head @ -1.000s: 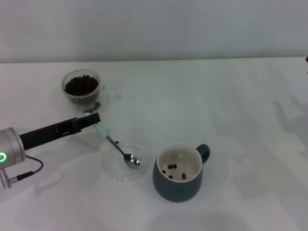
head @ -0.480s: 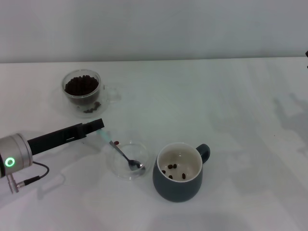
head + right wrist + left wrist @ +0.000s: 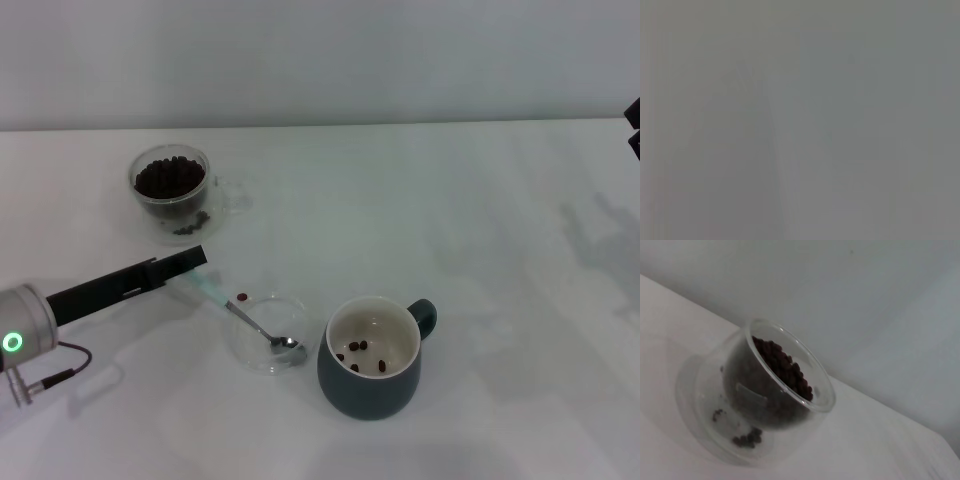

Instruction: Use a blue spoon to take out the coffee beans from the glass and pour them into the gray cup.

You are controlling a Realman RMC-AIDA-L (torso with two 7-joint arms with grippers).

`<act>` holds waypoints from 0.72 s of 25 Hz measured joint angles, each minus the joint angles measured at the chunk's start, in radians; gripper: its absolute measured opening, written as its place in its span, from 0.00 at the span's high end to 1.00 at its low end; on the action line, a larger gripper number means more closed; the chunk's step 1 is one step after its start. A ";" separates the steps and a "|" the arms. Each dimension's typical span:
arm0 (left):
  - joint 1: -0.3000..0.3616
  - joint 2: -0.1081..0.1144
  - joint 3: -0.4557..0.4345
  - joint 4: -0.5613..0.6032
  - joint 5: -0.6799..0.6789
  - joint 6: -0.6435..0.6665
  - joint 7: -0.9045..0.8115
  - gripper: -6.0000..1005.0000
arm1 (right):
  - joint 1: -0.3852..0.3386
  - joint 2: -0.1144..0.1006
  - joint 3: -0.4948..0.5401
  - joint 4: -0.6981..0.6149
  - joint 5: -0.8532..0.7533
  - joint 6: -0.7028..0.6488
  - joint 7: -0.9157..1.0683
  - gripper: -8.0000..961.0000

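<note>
The glass [image 3: 172, 186] stands at the back left, heaped with coffee beans [image 3: 168, 177]; the left wrist view shows the glass [image 3: 790, 390] close up, full of beans [image 3: 782, 365]. The blue spoon [image 3: 235, 312] lies slanted, its metal bowl resting in a shallow clear dish [image 3: 250, 345] and its pale handle pointing toward my left gripper [image 3: 197, 257]. That gripper hovers just above the handle's end; contact is unclear. The gray cup [image 3: 370, 385] stands right of the dish with a few beans [image 3: 358, 348] inside. My right gripper [image 3: 634, 126] is only a dark bit at the far right edge.
One loose bean [image 3: 241, 296] lies on the white table beside the spoon's neck. A few more beans [image 3: 190, 226] sit at the base of the glass. The right wrist view shows only plain grey.
The spoon has tipped lower, its bowl sliding slightly right in the dish and its handle dropping toward the table. My left gripper has moved down, staying near the spoon's handle.
</note>
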 joint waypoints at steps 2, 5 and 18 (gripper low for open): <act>0.004 0.001 -0.012 0.003 -0.002 -0.007 0.000 0.60 | 0.000 0.000 -0.003 -0.001 0.000 0.000 0.001 0.40; 0.013 0.005 -0.018 0.010 -0.002 -0.027 0.002 0.57 | 0.000 0.000 -0.009 -0.002 -0.001 -0.002 0.003 0.40; 0.096 0.002 -0.018 0.130 -0.021 -0.061 0.120 0.29 | 0.000 0.002 -0.053 -0.003 -0.002 -0.012 0.006 0.40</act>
